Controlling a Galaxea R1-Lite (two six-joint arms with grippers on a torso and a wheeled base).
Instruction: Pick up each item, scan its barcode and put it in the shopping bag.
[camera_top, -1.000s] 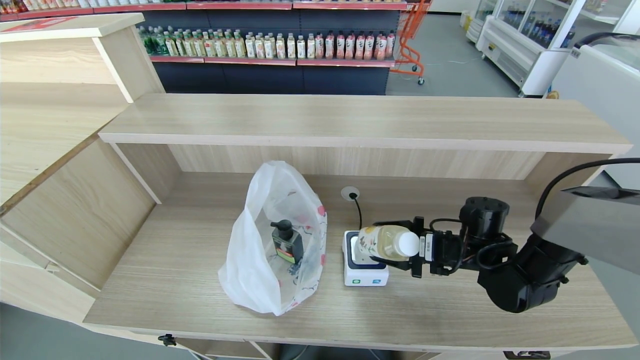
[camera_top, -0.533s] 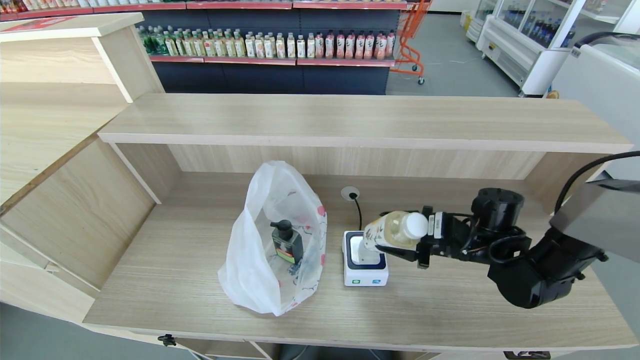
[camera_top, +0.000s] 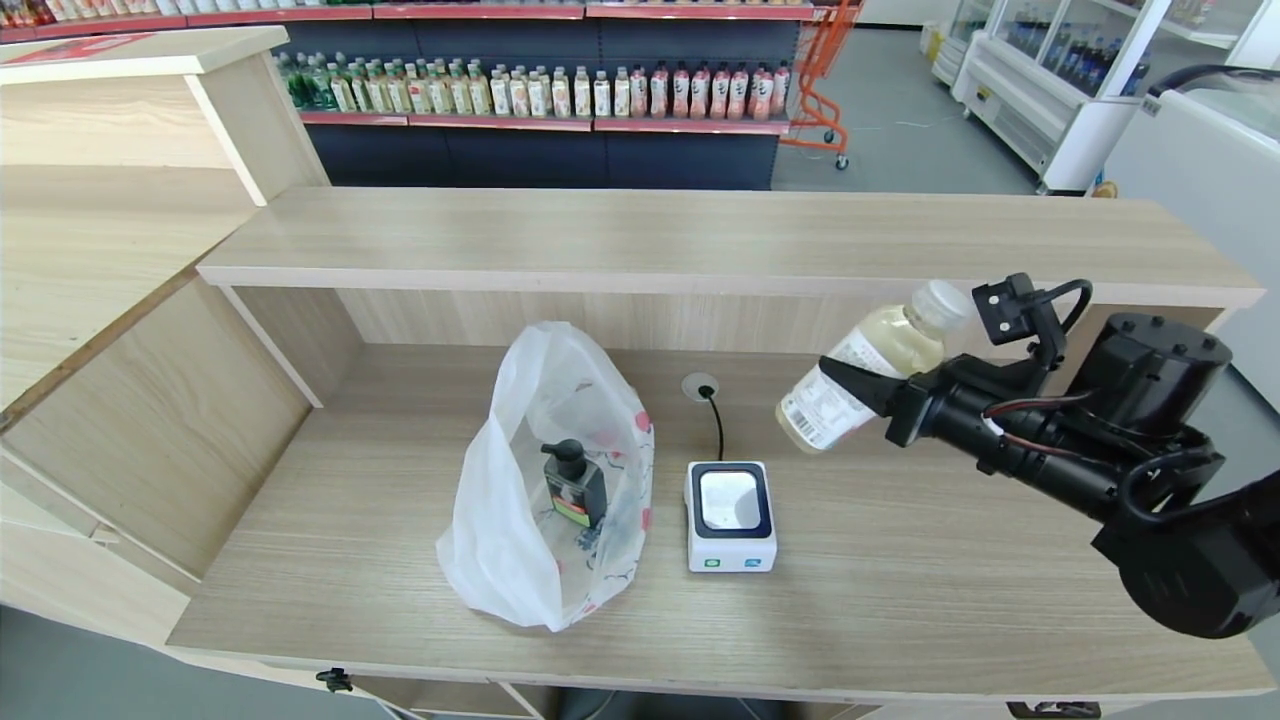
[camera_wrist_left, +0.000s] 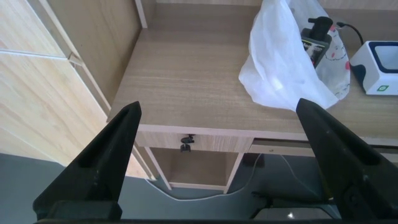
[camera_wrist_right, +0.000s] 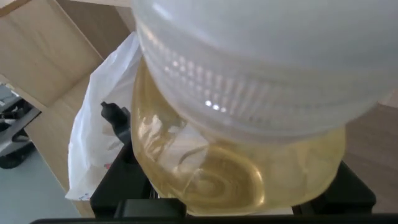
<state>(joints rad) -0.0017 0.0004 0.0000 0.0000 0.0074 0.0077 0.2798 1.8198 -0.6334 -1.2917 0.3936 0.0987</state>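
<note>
My right gripper (camera_top: 880, 385) is shut on a pale yellow drink bottle (camera_top: 860, 375) with a white cap, held tilted in the air above the counter, right of and higher than the white barcode scanner (camera_top: 730, 515). The bottle (camera_wrist_right: 236, 124) looms close in the right wrist view, cap nearest. The white shopping bag (camera_top: 555, 480) stands open left of the scanner with a black pump bottle (camera_top: 572, 485) inside. My left gripper (camera_wrist_left: 217, 155) hangs open off the counter's front left edge, looking towards the bag (camera_wrist_left: 286, 62) and the scanner (camera_wrist_left: 379, 59).
A raised wooden ledge (camera_top: 720, 245) runs along the back of the counter (camera_top: 900, 600), with wooden side panels left and right. The scanner's cable runs to a round port (camera_top: 700, 385) behind it. Store shelves with bottles stand beyond.
My right gripper has lifted the drink bottle up off the scanner and swung it back and to the right, tilting its base down-left. The bag and scanner have stayed put.
</note>
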